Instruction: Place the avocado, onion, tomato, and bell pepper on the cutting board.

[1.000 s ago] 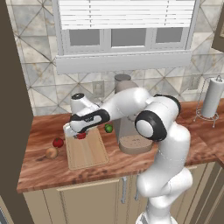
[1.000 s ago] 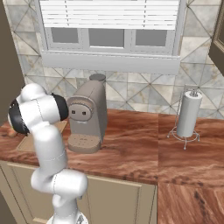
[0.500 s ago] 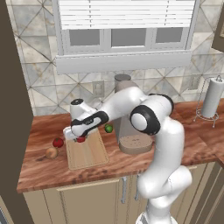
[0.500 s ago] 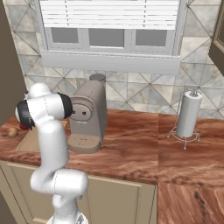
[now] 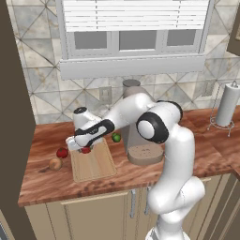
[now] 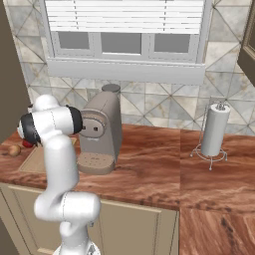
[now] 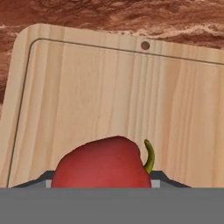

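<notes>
Now: pepper held over board

Left base view: gripper [image 5: 80, 148] clamps red pepper [image 5: 86, 150] above board [image 5: 93, 164]; avocado [image 5: 116, 137], tomato [image 5: 62, 153], onion [image 5: 55, 163] lie on counter [image 5: 42, 183].
Right base view: onion [image 6: 14, 149] beside board [image 6: 37, 160].
Hand view: pepper [image 7: 103, 165] above board [image 7: 109, 96].

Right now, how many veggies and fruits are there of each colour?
Red: 2, the bell pepper in the gripper over the cutting board, and the tomato
Green: 1, the avocado
Tan: 1, the onion
Total: 4
</notes>
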{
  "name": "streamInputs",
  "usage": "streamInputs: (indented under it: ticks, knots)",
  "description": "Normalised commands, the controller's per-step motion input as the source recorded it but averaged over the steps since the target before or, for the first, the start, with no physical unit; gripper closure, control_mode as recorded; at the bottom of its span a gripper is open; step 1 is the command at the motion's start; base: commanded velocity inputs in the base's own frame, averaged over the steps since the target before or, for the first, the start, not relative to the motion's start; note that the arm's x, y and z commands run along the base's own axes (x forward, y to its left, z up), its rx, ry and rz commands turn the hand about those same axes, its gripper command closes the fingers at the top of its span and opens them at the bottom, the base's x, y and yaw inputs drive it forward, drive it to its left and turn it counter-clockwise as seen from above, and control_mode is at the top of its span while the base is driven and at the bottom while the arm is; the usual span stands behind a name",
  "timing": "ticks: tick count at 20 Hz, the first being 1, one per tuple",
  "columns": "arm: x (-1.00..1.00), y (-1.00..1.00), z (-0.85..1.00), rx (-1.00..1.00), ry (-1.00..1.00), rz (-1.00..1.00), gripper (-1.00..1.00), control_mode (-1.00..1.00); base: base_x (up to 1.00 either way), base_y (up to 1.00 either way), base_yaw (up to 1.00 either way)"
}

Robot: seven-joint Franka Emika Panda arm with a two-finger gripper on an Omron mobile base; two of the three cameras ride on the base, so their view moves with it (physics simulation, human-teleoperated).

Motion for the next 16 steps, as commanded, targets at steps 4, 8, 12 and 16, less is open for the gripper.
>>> streamInputs:
  ticks: [4,8,12,16]
  knots:
    - [0.06,0.02,-0.22,0.0,0.0,-0.04,-1.0,-1.0,0.0,0.0,0.0]
    - [-0.02,0.03,-0.07,0.0,-0.01,-0.04,-1.0,-1.0,0.0,0.0,0.0]
    - [-0.16,0.0,0.0,0.0,-0.07,-0.03,-1.0,-1.0,0.0,0.0,0.0]
    - [-0.26,0.0,0.1,0.0,-0.1,-0.02,-1.0,-1.0,0.0,0.0,0.0]
